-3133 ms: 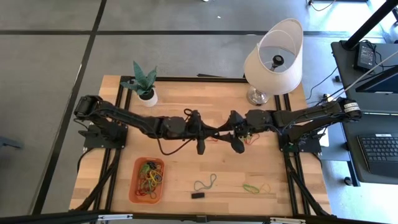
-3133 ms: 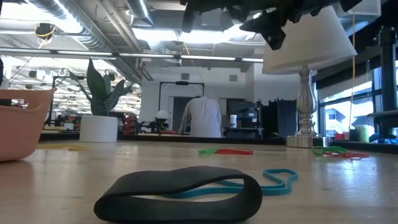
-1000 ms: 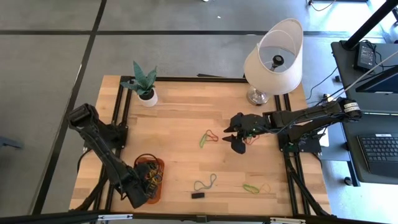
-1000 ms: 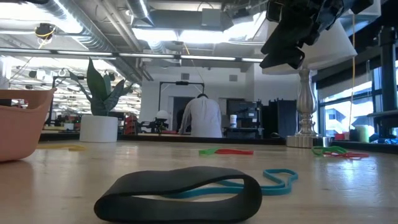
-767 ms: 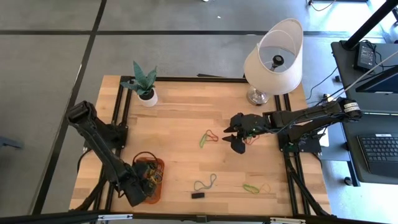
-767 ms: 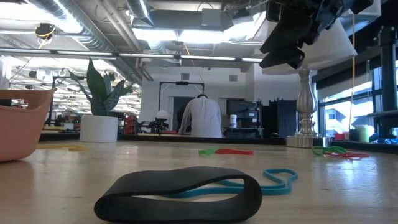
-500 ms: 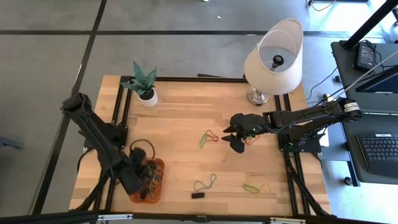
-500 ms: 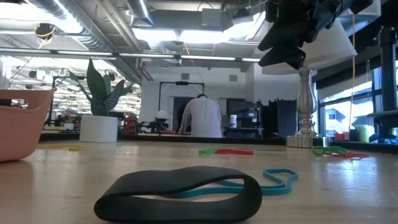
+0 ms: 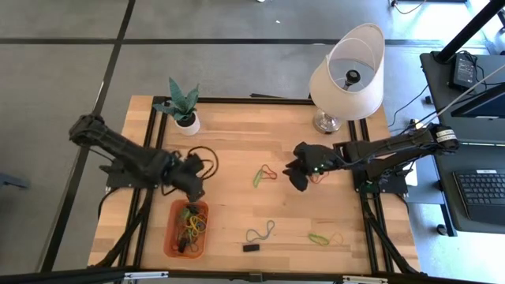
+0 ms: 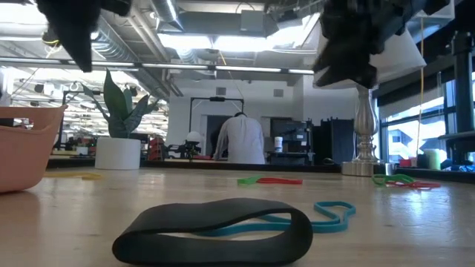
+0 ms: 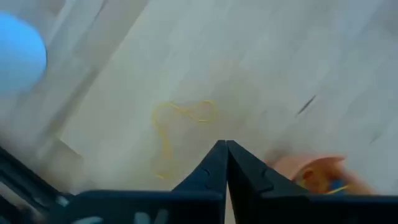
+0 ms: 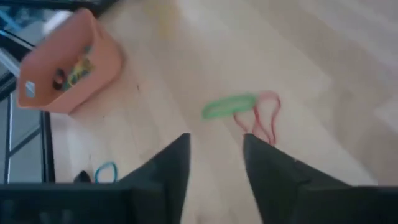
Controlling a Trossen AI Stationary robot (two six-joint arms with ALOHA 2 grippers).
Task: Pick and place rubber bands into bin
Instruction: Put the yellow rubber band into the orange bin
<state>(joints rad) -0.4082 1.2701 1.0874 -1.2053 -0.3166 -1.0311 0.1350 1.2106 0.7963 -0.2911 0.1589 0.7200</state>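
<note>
Left tool [image 9: 195,188] pressed together and empty, lifted above the shallow orange rectangular plastic bin [image 9: 175,241]; right tool [image 9: 298,178] spread for a pick.
Bin, lower left in the high view, holds mixed thin rubber bands [image 9: 190,224]; a green-and-red band pair [image 9: 263,173] lies mid-tabletop just beside the right tool, presumably its target. A second ago the left tool stood at the bin, half spread.

a pale wooden tabletop [image 9: 237,142] in a black metal frame stands on a grey floor [image 9: 63,79] crossed by dark seams. a white lamp [image 9: 347,75] with a silver base and a potted plant [image 9: 183,106] in a white pot sit along its far edge. a desk with a keyboard [image 9: 481,193] stands beside it. behind, a person in a white top [image 10: 241,139] stands with their back turned under bright ceiling lights [image 10: 223,41] and ducts; windows [image 10: 404,133] are at one side.
</note>
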